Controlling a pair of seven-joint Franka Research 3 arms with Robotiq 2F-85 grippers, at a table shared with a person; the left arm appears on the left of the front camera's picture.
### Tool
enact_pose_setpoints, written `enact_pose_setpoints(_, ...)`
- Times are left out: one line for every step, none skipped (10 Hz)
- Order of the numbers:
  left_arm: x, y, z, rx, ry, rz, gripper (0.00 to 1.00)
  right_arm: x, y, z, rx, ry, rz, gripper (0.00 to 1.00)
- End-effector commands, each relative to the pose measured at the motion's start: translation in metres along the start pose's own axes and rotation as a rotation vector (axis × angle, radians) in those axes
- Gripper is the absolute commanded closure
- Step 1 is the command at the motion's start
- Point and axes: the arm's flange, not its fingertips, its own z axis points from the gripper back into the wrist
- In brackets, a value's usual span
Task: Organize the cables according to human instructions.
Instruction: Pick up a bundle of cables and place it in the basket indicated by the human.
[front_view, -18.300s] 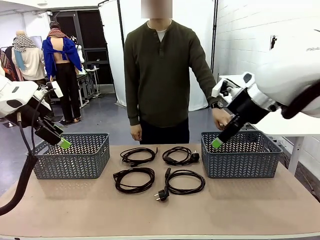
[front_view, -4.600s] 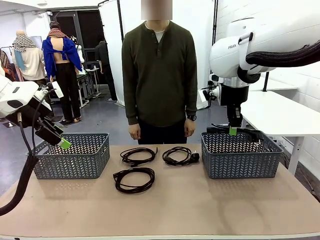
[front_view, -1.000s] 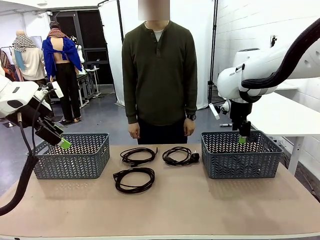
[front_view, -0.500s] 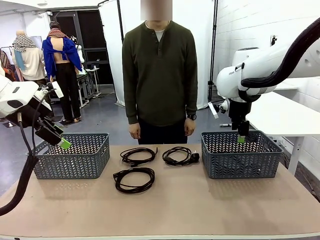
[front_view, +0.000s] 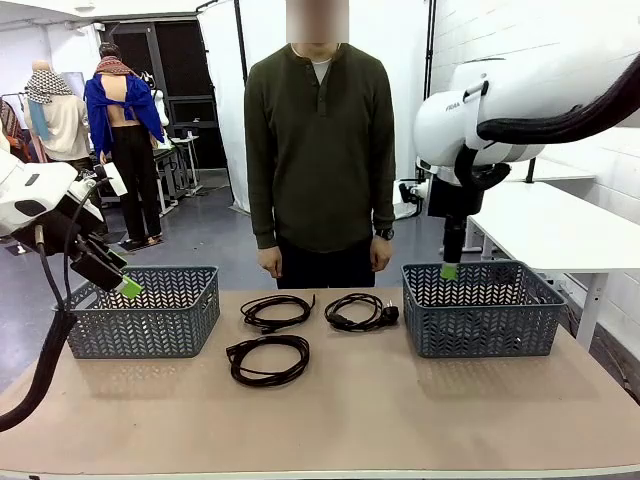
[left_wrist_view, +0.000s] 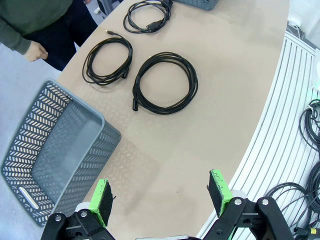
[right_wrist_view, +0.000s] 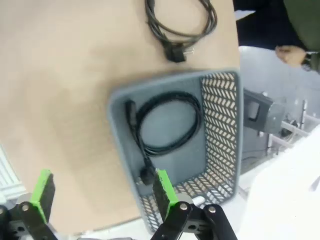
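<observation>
Nearest your side of the table (front_view: 330, 430), left of centre, lies the near loop (front_view: 268, 360): a thin black cord wound flat into a round bundle of several turns. Behind it two more cables rest side by side without touching. They are the far left loop (front_view: 277, 312) and the far right loop (front_view: 360, 311), whose chunky plug sits at its right edge, toward the right basket (front_view: 483, 310). All three lie between that basket and the left basket (front_view: 145, 312), clear of both.

Your left pincer (front_view: 125, 287) hovers by the left basket's outer end, its jaws spread wide with nothing between them. Your right pincer (front_view: 449, 271) points straight down over the right basket's near side, equally wide and empty.

From the front, the patterned wall of the right basket hides its floor. The right wrist view looks down into it and shows you the fourth loop (right_wrist_view: 167, 122) lying flat inside, with one straight end trailing toward the rim nearest the pincer. That view also catches the far right loop's plug lying just outside the basket wall.

The left wrist view gives you the three table loops from above. It also shows the near loop's slim connector end tucked against the coil, a detail you cannot make out from the front.

Beyond the table the person (front_view: 320, 150) stands facing you in a dark olive sweater, with both arms down and a watch on one wrist.
</observation>
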Motion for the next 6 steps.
enact_pose_setpoints(-0.002,0.001,-0.002,-0.002,-0.025,-0.004,0.00,-0.001,0.034,-0.010,-0.056,-0.134,-0.086,0.00)
enact_pose_setpoints(-0.002,0.001,-0.002,-0.002,-0.025,-0.004,0.00,0.004,0.049,-0.014,-0.080,-0.170,-0.112,0.00)
enact_pose_setpoints(-0.002,0.001,-0.002,-0.002,-0.025,-0.004,0.00,0.008,0.064,-0.019,-0.111,-0.200,-0.118,0.00)
enact_pose_setpoints(-0.002,0.001,-0.002,-0.002,-0.025,-0.004,0.00,0.012,0.077,-0.022,-0.126,-0.230,-0.124,0.00)
enact_pose_setpoints(-0.002,0.001,-0.002,-0.002,-0.025,-0.004,0.00,0.018,0.087,-0.027,-0.137,-0.236,-0.123,0.00)
enact_pose_setpoints(-0.002,0.001,-0.002,-0.002,-0.025,-0.004,0.00,0.021,0.095,-0.031,-0.126,-0.236,-0.114,0.00)
